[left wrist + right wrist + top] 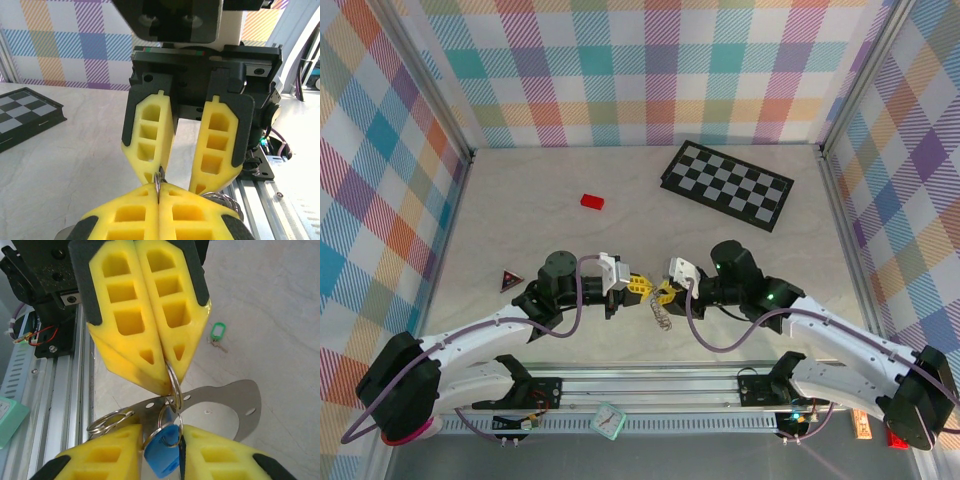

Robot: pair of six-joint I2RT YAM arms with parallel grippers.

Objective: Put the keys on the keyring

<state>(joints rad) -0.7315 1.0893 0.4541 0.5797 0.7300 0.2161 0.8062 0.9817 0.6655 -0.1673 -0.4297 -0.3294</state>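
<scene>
Your left jaws were clenched on the keyring (180, 389); your right jaws flanked the blue key (162, 454), grip impossible to tell. The green key (217, 332) lay on the surface (260, 300).

Pale table (520, 220): red block (592, 201), checkerboard (727, 184), green key (217, 333).

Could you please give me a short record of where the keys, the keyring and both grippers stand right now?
left gripper: shut on the keyring, held above the table
right gripper: fingers apart on either side of the blue key; grip unclear
blue key: hangs by a small ring that appears linked to the keyring
green key: lies on the table, apart from both grippers
elsewhere on table: red block, checkerboard
</scene>
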